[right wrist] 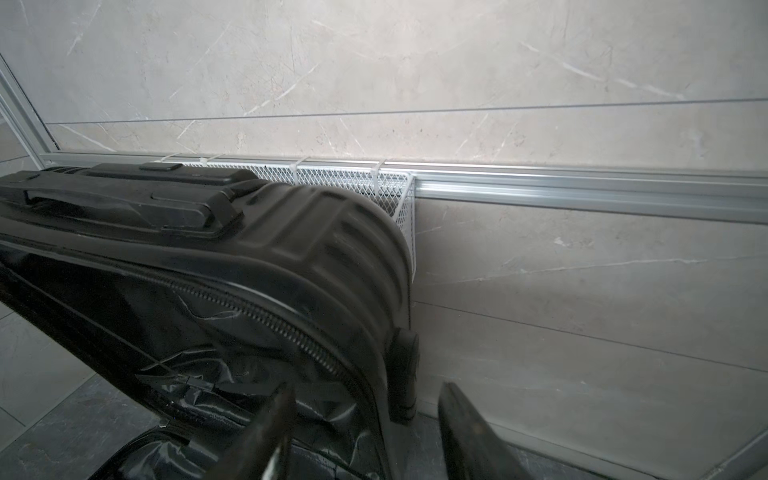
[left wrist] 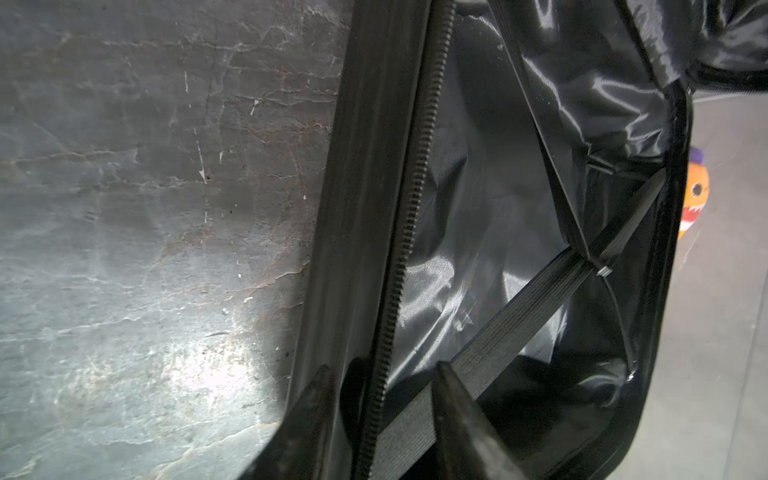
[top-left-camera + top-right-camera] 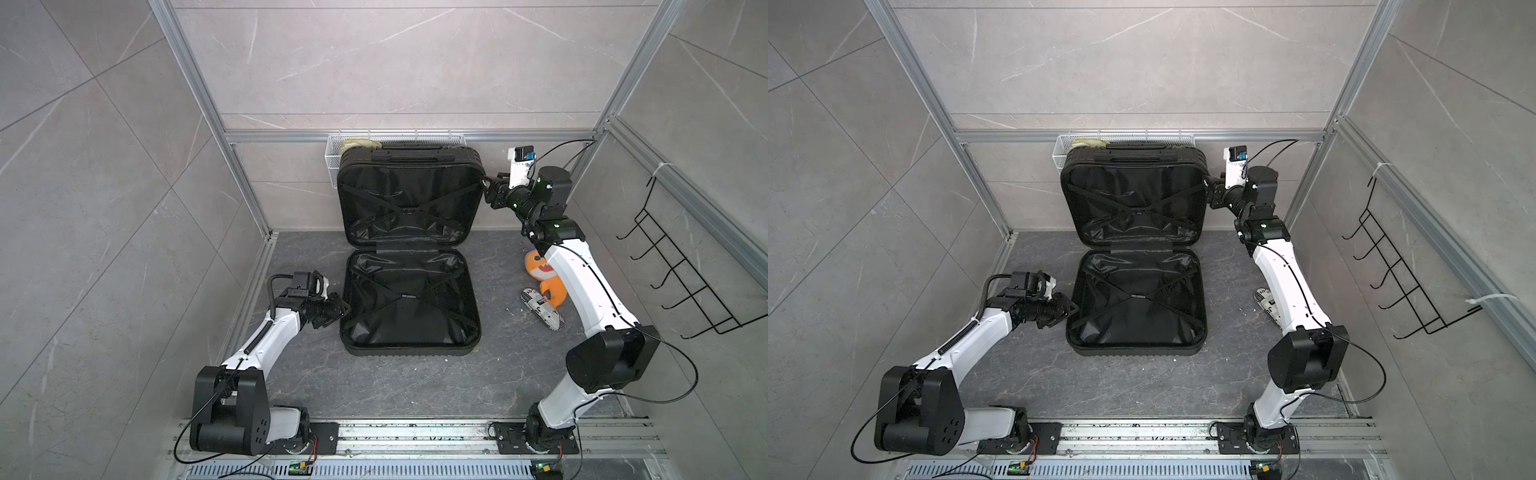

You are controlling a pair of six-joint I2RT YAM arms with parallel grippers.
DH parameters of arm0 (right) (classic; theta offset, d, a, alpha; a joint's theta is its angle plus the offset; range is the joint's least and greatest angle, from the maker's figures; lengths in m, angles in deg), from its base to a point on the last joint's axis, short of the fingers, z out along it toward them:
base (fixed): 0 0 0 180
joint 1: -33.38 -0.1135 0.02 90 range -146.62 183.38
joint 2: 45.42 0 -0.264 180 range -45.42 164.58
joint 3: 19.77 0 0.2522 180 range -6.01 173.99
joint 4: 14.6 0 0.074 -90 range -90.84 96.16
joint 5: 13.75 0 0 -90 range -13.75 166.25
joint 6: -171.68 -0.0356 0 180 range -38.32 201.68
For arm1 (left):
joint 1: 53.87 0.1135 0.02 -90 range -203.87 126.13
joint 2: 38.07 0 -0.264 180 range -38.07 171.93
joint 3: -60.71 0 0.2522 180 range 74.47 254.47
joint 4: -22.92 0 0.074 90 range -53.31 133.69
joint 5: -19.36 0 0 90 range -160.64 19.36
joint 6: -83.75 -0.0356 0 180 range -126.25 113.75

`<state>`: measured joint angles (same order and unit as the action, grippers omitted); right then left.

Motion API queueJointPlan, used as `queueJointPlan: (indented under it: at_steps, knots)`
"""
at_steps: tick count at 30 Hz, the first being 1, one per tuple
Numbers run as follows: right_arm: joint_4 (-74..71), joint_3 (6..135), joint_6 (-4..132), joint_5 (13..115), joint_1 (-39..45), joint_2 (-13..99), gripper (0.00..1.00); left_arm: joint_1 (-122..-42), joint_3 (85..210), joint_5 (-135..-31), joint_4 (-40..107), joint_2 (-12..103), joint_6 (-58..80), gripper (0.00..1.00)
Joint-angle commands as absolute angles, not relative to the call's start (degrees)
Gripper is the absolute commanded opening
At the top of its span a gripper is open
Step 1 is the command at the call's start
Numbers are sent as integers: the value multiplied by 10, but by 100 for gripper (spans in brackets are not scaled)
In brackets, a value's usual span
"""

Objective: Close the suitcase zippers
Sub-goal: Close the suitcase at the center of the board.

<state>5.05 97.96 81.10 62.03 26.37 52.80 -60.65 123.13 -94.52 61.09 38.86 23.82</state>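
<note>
Top views: small black ribbed hard-shell suitcase [image 3: 409,249] [image 3: 1133,249] lies wide open mid dark stone surface [image 3: 395,382]. One half is flat on the surface and the other stands upright at the hinge, leaning back on a white wire basket [image 3: 332,162] at the rear wall. The left tool [image 3: 345,309] [image 3: 1075,309] is at the flat half's left rim, low. The right tool [image 3: 487,189] [image 3: 1207,187] is at the raised half's right rim, high. An orange plush toy [image 3: 540,270] sits beside the right arm, clear of the case.

Left wrist: the left tool [image 2: 382,368] has its jaws parted, one finger outside the shell wall and one inside over a lining strap. The thin black zipper track [image 2: 415,187] runs between them, its long axis straight away from the tool along the rim. Nothing looks pinched yet. No pull visible.

Right wrist: the right tool [image 1: 366,386] also has its jaws apart, astride the upright half's side edge, with gaps showing on both sides, so no grip. The zipper track [image 1: 266,316] curves round the corner toward the top handle.

Judgement: the halves must meet before any zipping. The upright half has to swing forward and down onto the flat one, and the right arm is the nearer one for that. The left looks placed to steady the base.
</note>
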Motion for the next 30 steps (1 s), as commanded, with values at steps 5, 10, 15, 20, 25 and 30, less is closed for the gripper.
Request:
queueJointPlan:
  at_steps: [5,10,15,20,25,30]
  knots:
    - [69,1027,845,635,244,565,54,-609,1249,-967,594,413,247,32]
    - [72,1043,870,670,233,581,48,-609,1251,-967,590,426,248,23]
    - [77,1063,885,696,229,597,40,-609,1251,-978,572,444,255,13]
    - [81,1075,899,698,228,605,31,-609,1253,-987,548,463,268,2]
    - [83,1073,912,697,227,602,15,-610,1254,-989,527,481,286,0]
    - [80,1045,919,691,225,580,0,-611,1253,-986,498,495,317,0]
